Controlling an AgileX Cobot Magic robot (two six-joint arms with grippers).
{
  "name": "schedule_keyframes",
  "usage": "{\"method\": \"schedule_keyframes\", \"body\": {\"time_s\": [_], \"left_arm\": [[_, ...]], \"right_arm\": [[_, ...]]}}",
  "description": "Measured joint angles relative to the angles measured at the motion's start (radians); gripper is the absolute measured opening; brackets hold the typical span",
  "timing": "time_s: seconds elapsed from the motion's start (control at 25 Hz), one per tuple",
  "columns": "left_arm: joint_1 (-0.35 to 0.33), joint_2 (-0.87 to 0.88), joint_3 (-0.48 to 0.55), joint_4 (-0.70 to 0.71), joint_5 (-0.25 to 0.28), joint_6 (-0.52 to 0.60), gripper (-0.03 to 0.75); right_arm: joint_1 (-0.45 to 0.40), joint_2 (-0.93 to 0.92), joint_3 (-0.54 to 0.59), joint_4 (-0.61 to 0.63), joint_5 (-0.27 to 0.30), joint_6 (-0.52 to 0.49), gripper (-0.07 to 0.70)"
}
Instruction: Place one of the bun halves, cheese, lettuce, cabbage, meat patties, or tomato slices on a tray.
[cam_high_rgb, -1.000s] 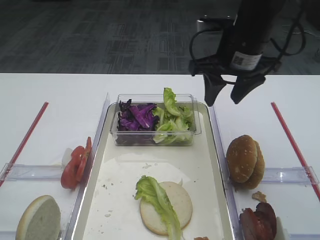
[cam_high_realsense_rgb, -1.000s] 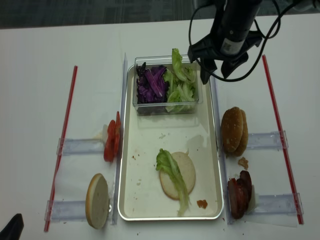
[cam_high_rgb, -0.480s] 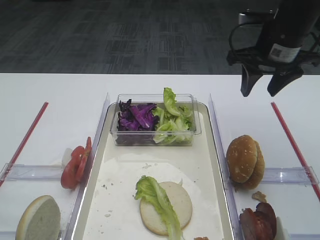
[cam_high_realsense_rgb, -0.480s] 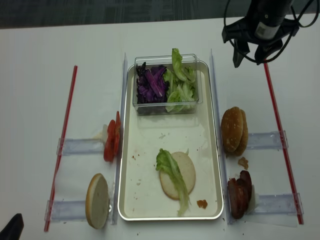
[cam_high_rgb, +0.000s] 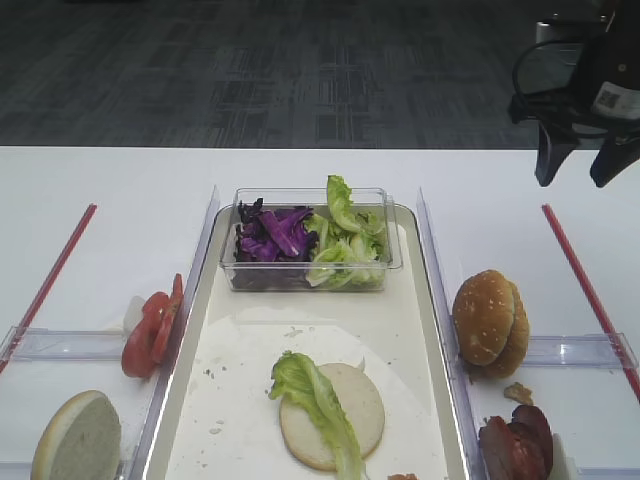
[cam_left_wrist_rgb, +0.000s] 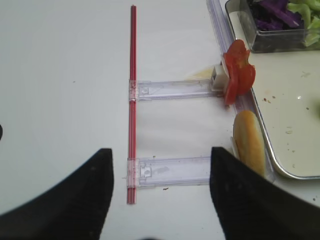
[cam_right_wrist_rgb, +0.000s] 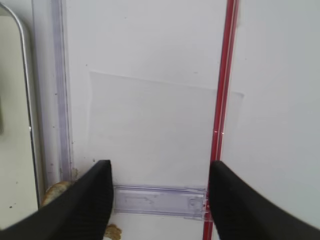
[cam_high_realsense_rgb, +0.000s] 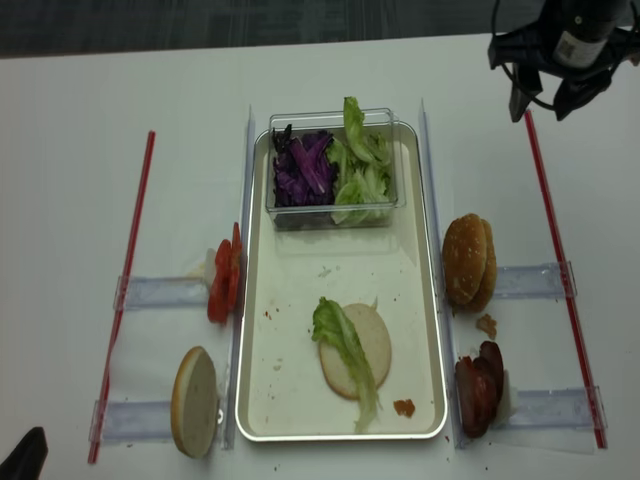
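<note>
tray: the large cream-coloured rectangular tray with a shiny metal rim (cam_high_rgb: 432, 300) is lying in the centre of the high view, on the white table (cam_high_rgb: 120, 190).
bun on tray: a pale flat-faced round bun half (cam_high_rgb: 345, 400) is sitting in the lower middle of the tray, with a ruffled light-green lettuce leaf (cam_high_rgb: 318, 398) lying across its left side.
clear box: a small clear plastic box (cam_high_rgb: 310, 275) is standing at the tray's upper end, holding dark purple cabbage shreds (cam_high_rgb: 272, 232) on the left and more green leaves on the right.
left of tray: bright red tomato slices (cam_high_rgb: 150, 330) are leaning together just beside the tray's left rim; another pale bun half (cam_high_rgb: 78, 438) is resting at the lower left.
right of tray: golden-brown sesame-speckled bun domes (cam_high_rgb: 490, 322) are standing on edge; dark reddish-brown meat patties (cam_high_rgb: 518, 440) are sitting at the lower right.
right gripper: the black right gripper (cam_high_rgb: 585, 165) is hanging at the upper right of the frame, jaws apart and holding nothing, above a red strip (cam_right_wrist_rgb: 222, 100).
left gripper: the left gripper (cam_left_wrist_rgb: 160, 190) is showing at the bottom of its wrist view, jaws apart and empty.
writing: a white label with a square code (cam_high_rgb: 612, 97) is sitting on the right arm; its text is too small to read.
</note>
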Motion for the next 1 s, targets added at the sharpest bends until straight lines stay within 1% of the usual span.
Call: {"method": "schedule_keyframes", "body": {"time_s": [0.44, 0.52, 1.0], "left_arm": [[0.002, 0.000, 0.000, 0.000, 0.000, 0.000, 0.400], [0.002, 0.000, 0.000, 0.000, 0.000, 0.000, 0.400], [0.002, 0.000, 0.000, 0.000, 0.000, 0.000, 0.400]], "right_arm": [[-0.044, 0.000, 0.000, -0.037, 0.000, -0.019, 0.469], [-0.050, 0.000, 0.000, -0.038, 0.000, -0.036, 0.469], [-0.052, -0.012, 0.000, -0.028, 0.000, -0.045, 0.469]]}}
